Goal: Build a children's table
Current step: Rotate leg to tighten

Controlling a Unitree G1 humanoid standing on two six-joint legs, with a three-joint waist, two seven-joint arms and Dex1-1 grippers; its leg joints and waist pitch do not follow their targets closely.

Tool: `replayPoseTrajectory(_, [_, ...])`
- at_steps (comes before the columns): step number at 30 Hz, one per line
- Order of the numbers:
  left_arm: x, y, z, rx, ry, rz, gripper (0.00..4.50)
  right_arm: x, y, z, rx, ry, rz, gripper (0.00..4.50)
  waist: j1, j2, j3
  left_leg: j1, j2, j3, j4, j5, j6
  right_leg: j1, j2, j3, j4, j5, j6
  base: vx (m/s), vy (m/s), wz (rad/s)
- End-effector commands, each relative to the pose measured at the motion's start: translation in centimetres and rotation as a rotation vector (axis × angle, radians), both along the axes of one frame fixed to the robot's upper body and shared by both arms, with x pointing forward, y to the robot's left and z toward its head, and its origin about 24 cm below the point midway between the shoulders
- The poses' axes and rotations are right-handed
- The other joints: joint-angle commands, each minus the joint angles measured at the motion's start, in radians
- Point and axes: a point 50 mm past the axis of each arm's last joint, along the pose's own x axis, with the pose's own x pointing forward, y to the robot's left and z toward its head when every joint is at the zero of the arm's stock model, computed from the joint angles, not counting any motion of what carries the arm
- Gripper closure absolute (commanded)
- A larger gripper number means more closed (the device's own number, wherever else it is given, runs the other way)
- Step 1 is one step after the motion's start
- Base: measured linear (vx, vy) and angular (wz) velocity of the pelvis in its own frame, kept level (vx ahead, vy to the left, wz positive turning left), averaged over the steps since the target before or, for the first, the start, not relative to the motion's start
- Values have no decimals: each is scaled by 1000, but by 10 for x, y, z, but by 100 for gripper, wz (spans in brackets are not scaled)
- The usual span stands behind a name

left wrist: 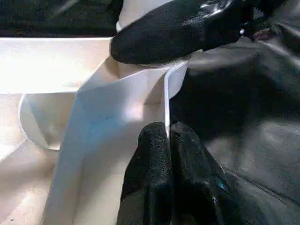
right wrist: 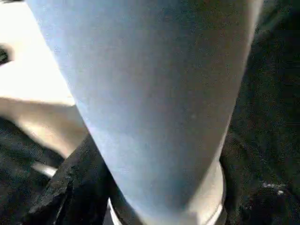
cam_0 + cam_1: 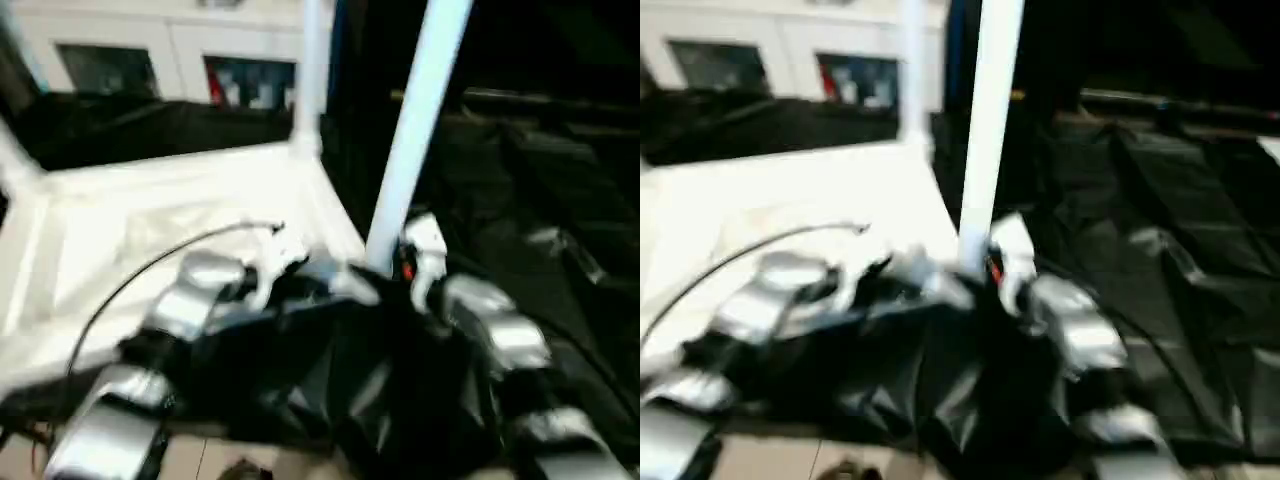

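My two silver forearms reach forward over crumpled black sheeting [image 3: 560, 200] that covers the ground in front of me. My left claw [image 1: 166, 140] sits nearest, its two black fingers [image 1: 150, 168] pressed together on the thin upright edge of the white tabletop [image 3: 150, 220], which lies upside down with its ribbed underside facing up. That edge runs into the rounded corner socket just ahead. A thin black cable [image 3: 140, 275] arcs over my left forearm and across the white plastic.

My right claw [image 3: 395, 270] is at that same near corner, beside the left one. From my left wrist I see one of its black fingers [image 1: 168, 35] lying against the foot of a white tubular leg [image 3: 415, 130] where it stands in the socket. From my right wrist the leg [image 2: 154, 103] rises close and broad, with a lighter ring at its foot. I cannot tell whether this claw is clamped on the leg or only spread around it.

The leg stands tilted a little to my right as it rises. Farther along the tabletop, another leg [image 3: 312, 75] stands upright in the far corner socket, and a third [image 3: 15, 155] leans at the left far corner. Beyond the tabletop stands a white cabinet [image 3: 180, 50] with glass doors.
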Motion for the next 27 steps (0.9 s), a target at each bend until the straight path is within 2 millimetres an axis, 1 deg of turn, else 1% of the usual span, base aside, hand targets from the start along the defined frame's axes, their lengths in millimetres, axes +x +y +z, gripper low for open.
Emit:
replayPoseTrajectory(1, [13, -21, 23, -73, -103, 52, 450, -7, 30, -18, 0, 99, 0, 182, -1, 1, -74, 25, 68, -38, -68, -150, 9, 39, -106, 61, -76, -91, -217, 0, 0, 0])
replayPoseTrajectory(2, [15, -25, 23, -72, -111, 69, 450, -2, 38, -16, -3, 92, -53, 182, -1, 4, -74, 25, 68, -38, -67, -147, 11, 39, -106, 61, -75, -84, -219, 0, 0, 0])
replayPoseTrajectory(3, [15, -25, 23, -72, -111, 69, 450, -2, 38, -16, -3, 92, -53, 182, -6, 5, -73, 25, 68, -38, -68, -149, 5, 36, -107, 62, -75, -81, -224, 0, 0, 0])
replayPoseTrajectory(4, [16, -28, 24, -80, -115, 72, 450, 0, 47, -13, -15, 66, -62, 182, -6, 2, -74, 27, 69, -37, -68, -156, 2, 38, -107, 61, -76, -85, -224, 0, 0, 0])
replayPoseTrajectory(6, [16, -30, 24, -84, -118, 58, 450, -1, 54, -11, -6, 41, -11, 182, -5, 2, -74, 26, 68, -36, -66, -163, 4, 40, -109, 62, -77, -86, -222, 0, 0, 0])
replayPoseTrajectory(7, [15, -30, 24, -84, -120, 51, 450, -2, 57, -10, 5, 36, 17, 147, -4, 2, -74, 24, 69, -37, -67, -154, 11, 42, -109, 63, -75, -67, -220, 0, 0, 0])
replayPoseTrajectory(8, [15, -30, 24, -86, -123, 39, 450, -3, 58, -10, 13, 39, 25, 126, -4, 7, -74, 25, 69, -37, -66, -152, 13, 41, -108, 63, -74, -59, -221, 0, 0, 0])
replayPoseTrajectory(9, [14, -29, 24, -89, -127, 26, 450, -3, 58, -10, 34, 44, 37, 112, -5, 5, -74, 24, 68, -36, -66, -154, 20, 42, -107, 63, -75, -53, -223, 0, 0, 0])
replayPoseTrajectory(12, [10, -27, 23, -99, -130, -13, 450, -3, 53, -9, 45, 34, 58, 103, -6, 4, -74, 23, 69, -37, -66, -152, 27, 44, -108, 62, -73, -49, -227, 0, 0, 0])
replayPoseTrajectory(13, [5, -24, 21, -109, -119, -60, 450, -6, 48, -8, 16, 4, 127, 76, -5, 2, -74, 22, 69, -37, -66, -155, 32, 45, -109, 61, -75, -55, -226, 0, 0, 0])
replayPoseTrajectory(15, [4, -24, 21, -109, -119, -63, 450, -6, 47, -8, 15, 2, 131, 76, -4, 2, -75, 21, 70, -37, -65, -150, 36, 47, -109, 62, -72, -47, -225, 0, 0, 0])
replayPoseTrajectory(17, [-7, -16, 18, -93, -98, -168, 450, -15, 37, -4, 14, -37, 277, 76, -1, 3, -72, 20, 73, -38, -65, -153, 46, 48, -109, 61, -73, -46, -224, 0, 0, 0])
replayPoseTrajectory(18, [-7, -16, 18, -93, -98, -168, 450, -15, 37, -4, 14, -37, 277, 76, 1, 3, -74, 20, 73, -37, -64, -155, 48, 48, -109, 61, -72, -47, -223, 0, 0, 0])
replayPoseTrajectory(19, [-12, -12, 17, -101, -75, -216, 450, -21, 27, -2, 10, -49, 364, 76, -1, 4, -70, 23, 73, -35, -67, -167, 47, 42, -107, 61, -77, -74, -225, 0, 0, 0])
replayPoseTrajectory(20, [-13, -11, 17, -102, -73, -221, 450, -21, 26, -1, 9, -50, 372, 76, 1, 0, -70, 23, 74, -36, -67, -171, 45, 45, -107, 60, -77, -87, -222, 0, 0, 0])
replayPoseTrajectory(21, [-15, -10, 18, -107, -64, -239, 450, -24, 22, -1, 6, -51, 405, 76, 5, 1, -71, 23, 75, -35, -65, -174, 45, 47, -108, 60, -77, -95, -221, 0, 0, 0])
replayPoseTrajectory(22, [-18, -6, 18, -102, -48, -272, 450, -28, 13, 2, 4, -53, 460, 76, 8, 3, -69, 24, 78, -34, -67, -182, 43, 40, -105, 61, -78, -114, -219, 0, 0, 0])
replayPoseTrajectory(23, [-20, -4, 17, -98, -40, -291, 450, -30, 9, 3, 4, -51, 487, 76, 10, 1, -68, 25, 77, -33, -68, -187, 42, 40, -103, 60, -78, -124, -217, 0, 0, 0])
replayPoseTrajectory(26, [-24, 1, 16, -82, -24, -320, 450, -35, 1, 5, -4, -46, 550, 76, 22, 0, -68, 26, 78, -34, -67, -196, 38, 37, -107, 61, -82, -163, -207, 0, 0, 0])
replayPoseTrajectory(27, [-25, 2, 16, -79, -19, -326, 450, -37, -1, 5, -9, -42, 566, 76, 23, 0, -67, 26, 78, -33, -67, -199, 37, 35, -107, 62, -82, -168, -207, 0, 0, 0])
